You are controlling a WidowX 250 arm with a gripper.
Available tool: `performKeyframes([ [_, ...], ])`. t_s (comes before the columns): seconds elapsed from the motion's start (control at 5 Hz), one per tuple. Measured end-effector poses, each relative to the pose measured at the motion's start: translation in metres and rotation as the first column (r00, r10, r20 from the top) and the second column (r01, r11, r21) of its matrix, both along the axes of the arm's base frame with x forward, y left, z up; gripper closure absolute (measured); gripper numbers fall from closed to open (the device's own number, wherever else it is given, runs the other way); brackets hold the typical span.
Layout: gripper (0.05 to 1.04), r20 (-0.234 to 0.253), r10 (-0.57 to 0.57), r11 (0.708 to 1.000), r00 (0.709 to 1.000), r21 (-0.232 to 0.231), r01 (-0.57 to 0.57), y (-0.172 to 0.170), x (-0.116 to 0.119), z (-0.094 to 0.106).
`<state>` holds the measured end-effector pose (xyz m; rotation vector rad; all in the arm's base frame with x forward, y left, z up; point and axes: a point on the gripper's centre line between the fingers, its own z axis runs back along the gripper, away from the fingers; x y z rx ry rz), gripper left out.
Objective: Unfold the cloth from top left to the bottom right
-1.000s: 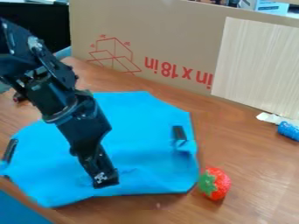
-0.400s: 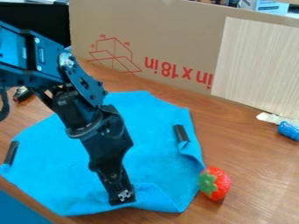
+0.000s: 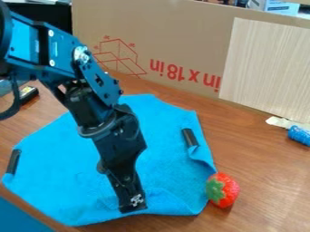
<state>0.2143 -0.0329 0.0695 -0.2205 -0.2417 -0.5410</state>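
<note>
In the camera view, red print and a red line drawing of an open box mark the upright cardboard [image 3: 176, 36]; the lettering stands upside down. Small print shows on a white and blue box [image 3: 281, 7] at the top edge, cut off by the frame and too small to make out. A small light mark with a dark pattern sits low on the gripper [image 3: 133, 208].

The arm [image 3: 97, 81] enters from the upper left, covering part of the blue cloth [image 3: 79, 167], and the gripper points down at the cloth's lower part. It cannot be told whether the jaws are apart, together or clamped on cloth.

The cloth lies mostly spread on the wooden table [image 3: 260, 167], rumpled beside the gripper and folded along its right side. One black strip [image 3: 189, 137] lies near its right edge, another [image 3: 13, 161] at its left. The toy strawberry [image 3: 222, 190] sits at the lower right edge; whether they touch is unclear. A pale wood-grain panel [image 3: 266, 68] stands against the cardboard, with a blue roll [image 3: 299, 135] near its foot, cut off by the frame.
</note>
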Motion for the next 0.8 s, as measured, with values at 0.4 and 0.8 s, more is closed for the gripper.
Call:
performKeyframes([
  [0.4,0.33,0.001,0.007,0.999,1.0,0.046,-0.007,0.018,0.009,0.017],
  [0.8,0.08,0.139,0.258,0.936,0.956,0.208,-0.283,0.079,0.047,0.077],
])
